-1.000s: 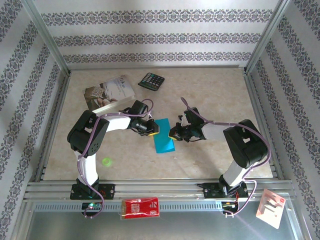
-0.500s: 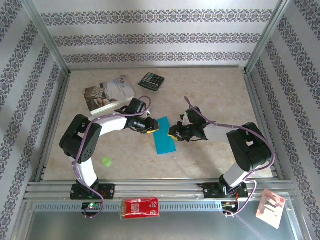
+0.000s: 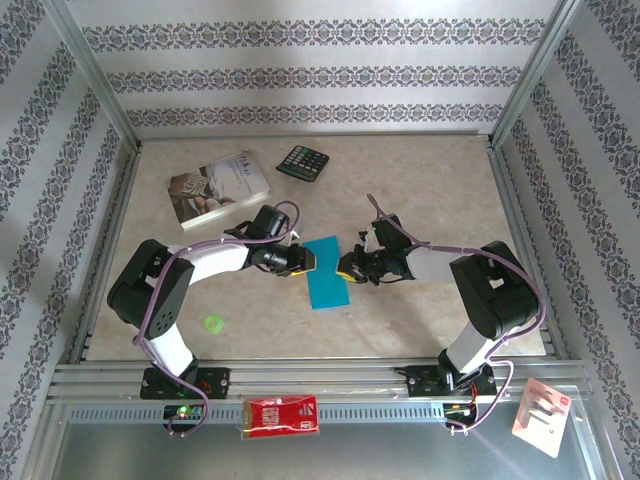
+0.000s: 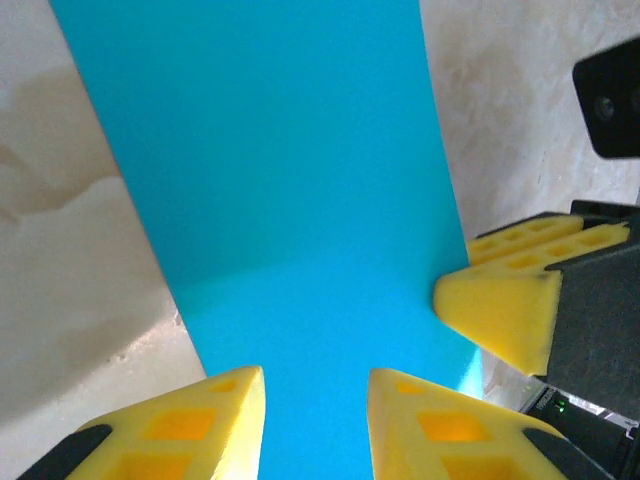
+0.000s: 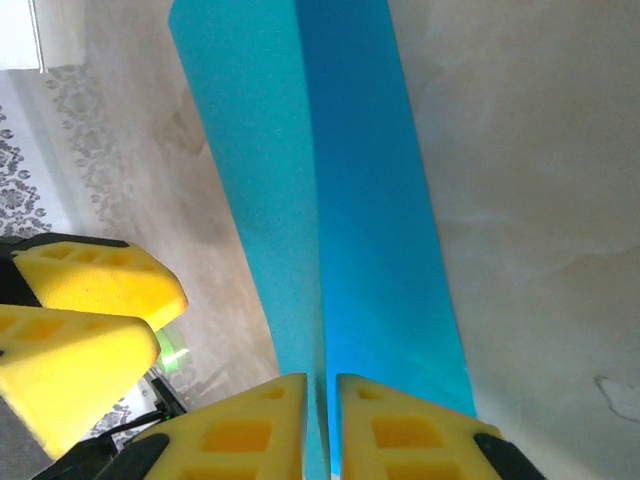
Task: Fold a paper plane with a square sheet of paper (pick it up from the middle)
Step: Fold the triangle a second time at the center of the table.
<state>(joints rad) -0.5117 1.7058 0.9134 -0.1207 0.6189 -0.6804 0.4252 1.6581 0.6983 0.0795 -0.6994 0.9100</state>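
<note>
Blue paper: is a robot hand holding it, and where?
The right gripper is around the blue paper at the edge on its side, fingers slightly apart, not pinching it. The left gripper is open over the paper, gripping nothing.

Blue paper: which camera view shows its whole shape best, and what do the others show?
The top view: nearly the whole outline of the blue paper is in sight there. The left wrist view crops it to a broad strip; the right wrist view shows a strip with a lengthwise crease.
</note>
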